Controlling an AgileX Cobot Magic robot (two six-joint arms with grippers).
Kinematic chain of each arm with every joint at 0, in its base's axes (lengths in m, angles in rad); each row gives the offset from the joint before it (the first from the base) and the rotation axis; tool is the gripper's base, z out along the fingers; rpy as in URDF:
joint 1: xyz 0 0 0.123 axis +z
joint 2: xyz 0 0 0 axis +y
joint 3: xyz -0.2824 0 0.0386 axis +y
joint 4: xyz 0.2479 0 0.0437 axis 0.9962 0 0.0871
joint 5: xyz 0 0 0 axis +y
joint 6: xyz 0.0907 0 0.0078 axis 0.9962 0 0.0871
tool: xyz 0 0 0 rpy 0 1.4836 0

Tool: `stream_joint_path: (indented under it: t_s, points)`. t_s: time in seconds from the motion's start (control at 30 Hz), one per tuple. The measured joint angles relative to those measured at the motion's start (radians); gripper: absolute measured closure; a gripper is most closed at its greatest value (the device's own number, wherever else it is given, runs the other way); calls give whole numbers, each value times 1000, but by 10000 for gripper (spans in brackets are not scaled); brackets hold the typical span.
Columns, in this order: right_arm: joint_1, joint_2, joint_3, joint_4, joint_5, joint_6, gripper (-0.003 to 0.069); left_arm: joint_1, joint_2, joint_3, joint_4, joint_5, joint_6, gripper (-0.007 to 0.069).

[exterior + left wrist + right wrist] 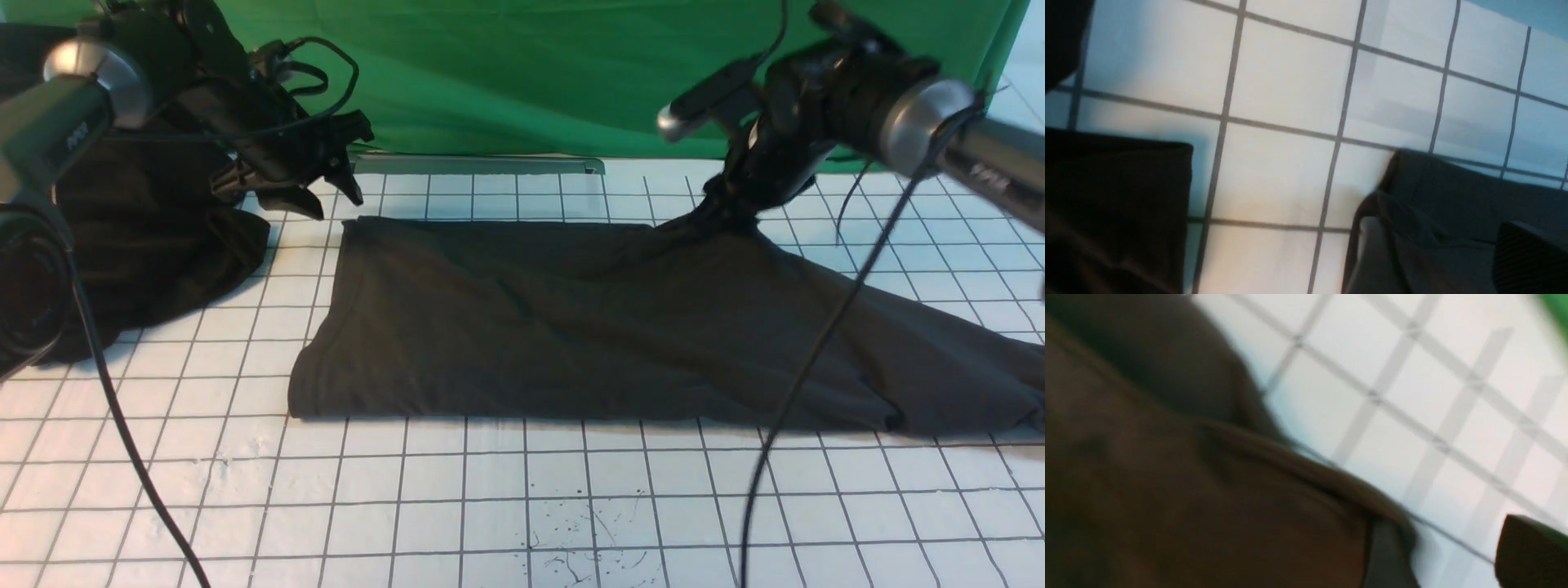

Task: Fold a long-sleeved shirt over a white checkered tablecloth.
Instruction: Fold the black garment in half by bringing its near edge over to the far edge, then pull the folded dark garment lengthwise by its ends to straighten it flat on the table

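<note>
Your left arm comes in from the upper left of the front frame and bends down toward the table. Its left end effector (pixel 322 192) hangs just above the far left corner of the long-sleeved shirt (pixel 571 327). The jaws are spread wide and grasp nothing. In the left wrist view both fingers (pixel 1114 204) stand well apart, with only dark shirt cloth lying between them.

Your right arm reaches in from the upper right and tips down. Its right end effector (pixel 735 196) sits at the top of a peak of dark cloth that rises from the shirt's far edge. The right wrist view is blurred and cloth fills most of it, but those jaws are open, not clenched on the fabric.

You have two arms and one shirt. The shirt lies across the middle of the front frame, flat and square-edged at its left end and spreading out to the right border. It rests on one white checkered tablecloth (pixel 490 490). There is one black heap of cloth (pixel 163 245) at the left edge, beside the shirt but apart from it. One green sheet (pixel 531 73) runs along the top.
</note>
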Motion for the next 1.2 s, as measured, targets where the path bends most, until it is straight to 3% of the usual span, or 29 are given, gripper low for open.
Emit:
stream_joint_path:
  t_s: [0.1, 0.23, 0.43, 0.57, 0.7, 0.8, 0.93, 1.03, 1.2]
  points:
    - [-14, -90, 0, -23, 43, 8, 298, 0, -29, -3, 0, 10, 5, 182]
    - [-60, -241, -1, -31, 134, 20, 321, 0, -89, -37, 0, 56, 6, 159]
    - [-205, -431, 45, 5, 373, 36, 617, 1, -156, -103, -4, 210, 58, 190]
    - [-357, -521, 194, 126, 395, 45, 652, 1, -179, -115, -30, 234, 116, 248]
    - [-466, -546, 357, 174, 397, 45, 610, 1, -189, -87, -77, 238, 136, 299]
    - [-576, -541, 561, 236, 273, 44, 454, 0, -192, -29, -136, 240, 164, 343]
    - [-631, -513, 673, 321, 141, 13, 306, -2, -192, 36, -142, 240, 174, 372]
    - [-640, -471, 705, 349, 83, 0, 284, -2, -192, 63, -142, 243, 189, 379]
    - [-640, -399, 709, 366, 23, -3, 314, -2, -192, 65, -141, 243, 205, 379]
